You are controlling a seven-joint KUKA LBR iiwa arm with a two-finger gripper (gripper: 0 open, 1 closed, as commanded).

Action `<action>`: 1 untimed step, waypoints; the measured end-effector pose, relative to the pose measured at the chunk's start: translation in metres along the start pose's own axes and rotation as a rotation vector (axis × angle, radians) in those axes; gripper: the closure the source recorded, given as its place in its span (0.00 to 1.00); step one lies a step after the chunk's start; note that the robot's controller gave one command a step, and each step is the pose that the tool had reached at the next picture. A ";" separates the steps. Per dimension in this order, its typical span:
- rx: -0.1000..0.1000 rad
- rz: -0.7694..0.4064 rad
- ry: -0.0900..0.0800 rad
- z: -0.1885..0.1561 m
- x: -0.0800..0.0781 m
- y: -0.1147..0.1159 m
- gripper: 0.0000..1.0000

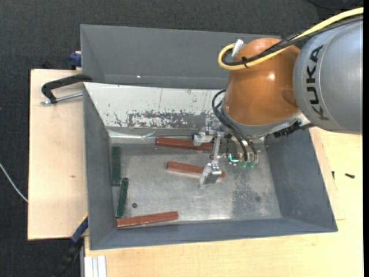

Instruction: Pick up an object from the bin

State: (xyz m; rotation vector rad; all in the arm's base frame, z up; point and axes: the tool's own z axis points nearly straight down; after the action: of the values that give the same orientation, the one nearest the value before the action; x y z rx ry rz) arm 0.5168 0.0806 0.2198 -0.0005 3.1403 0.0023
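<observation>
My gripper [211,173] hangs below the orange wrist cover, low over the middle of the bin floor. Its tip meets the right end of a red-brown flat stick [184,168] that lies slightly slanted on the floor. I cannot make out whether that stick is gripped or only touched. A second red-brown stick [177,143] lies behind it along the foot of the back wall, its right end hidden by the gripper's body.
A third red-brown stick [147,219] lies along the front wall at the left. Two dark green sticks [116,163] [122,197] run along the left wall. A small dark dot [134,206] sits near them. The arm covers the bin's right rear.
</observation>
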 end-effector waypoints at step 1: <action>-0.001 -0.037 -0.009 0.041 -0.009 -0.008 0.00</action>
State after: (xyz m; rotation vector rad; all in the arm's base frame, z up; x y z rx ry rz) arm 0.5254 0.0723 0.1791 -0.0586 3.1310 0.0035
